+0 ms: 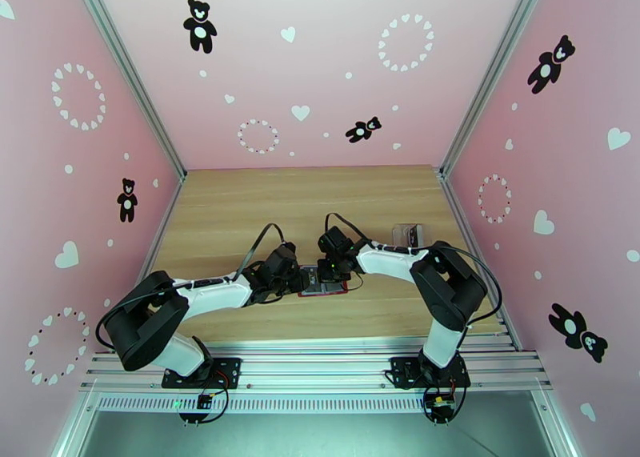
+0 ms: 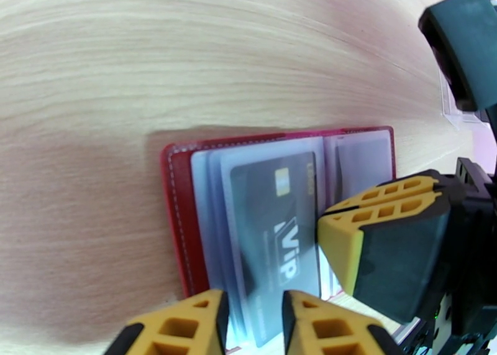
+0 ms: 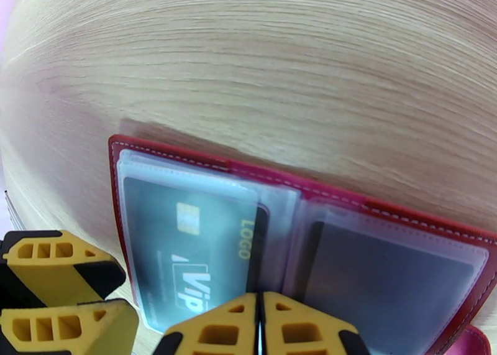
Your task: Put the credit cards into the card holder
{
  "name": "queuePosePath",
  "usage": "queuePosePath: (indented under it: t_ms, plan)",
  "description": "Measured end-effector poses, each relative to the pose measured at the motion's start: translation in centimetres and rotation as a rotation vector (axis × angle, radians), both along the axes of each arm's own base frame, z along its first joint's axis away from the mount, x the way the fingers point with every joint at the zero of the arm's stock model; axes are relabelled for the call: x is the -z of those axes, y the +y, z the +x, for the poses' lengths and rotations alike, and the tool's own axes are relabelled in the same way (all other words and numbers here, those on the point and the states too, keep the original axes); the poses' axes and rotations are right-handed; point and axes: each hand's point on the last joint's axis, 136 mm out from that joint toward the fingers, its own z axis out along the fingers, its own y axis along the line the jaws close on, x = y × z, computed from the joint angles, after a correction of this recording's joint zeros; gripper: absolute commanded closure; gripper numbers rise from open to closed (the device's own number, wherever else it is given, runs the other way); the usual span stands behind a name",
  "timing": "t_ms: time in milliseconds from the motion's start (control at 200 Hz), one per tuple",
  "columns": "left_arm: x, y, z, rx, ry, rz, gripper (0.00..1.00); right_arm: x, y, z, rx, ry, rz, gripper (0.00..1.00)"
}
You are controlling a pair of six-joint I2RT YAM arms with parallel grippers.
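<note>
1. Claws first: your right claw [image 3: 261, 318] has its two fingers pressed tight together. Its tips are down on the middle fold of the card holder [image 3: 373, 204]. Your left claw [image 2: 255, 316] has its fingers a little apart, and the near end of a card sits in the gap. You cannot tell if they squeeze it.
2. Your wooden table [image 1: 240, 202] is the biggest thing. Both arms reach in to meet near its middle, close to the front edge.
3. The card holder lies open and flat on the table, right between your two claws. Its red cover is underneath and its see-through pockets face up.
4. A clear case [image 1: 408, 233] sits well apart from the holder, farther back by your right arm.
5. One dark credit card [image 2: 273, 225] says "VIP". It lies in the pockets on the side next to your left claw.
6. Another dark card [image 3: 385, 275] lies inside a pocket on the other side of the fold.
</note>
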Motion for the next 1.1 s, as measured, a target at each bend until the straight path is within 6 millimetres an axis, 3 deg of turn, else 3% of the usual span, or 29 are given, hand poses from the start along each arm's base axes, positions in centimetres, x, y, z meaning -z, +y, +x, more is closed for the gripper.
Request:
queuePosePath:
  t_ms: [210, 1101]
  plan:
    - [1.2, -0.1, -0.3, 0.012, 0.031, 0.011, 0.7, 0.0, 0.0, 0.0, -0.002, 0.0, 0.0, 0.89]
    - [0.7, 0.3, -0.5, 0.005, 0.024, 0.023, 0.71, 0.0, 0.0, 0.0, -0.001, 0.001, 0.002, 0.89]
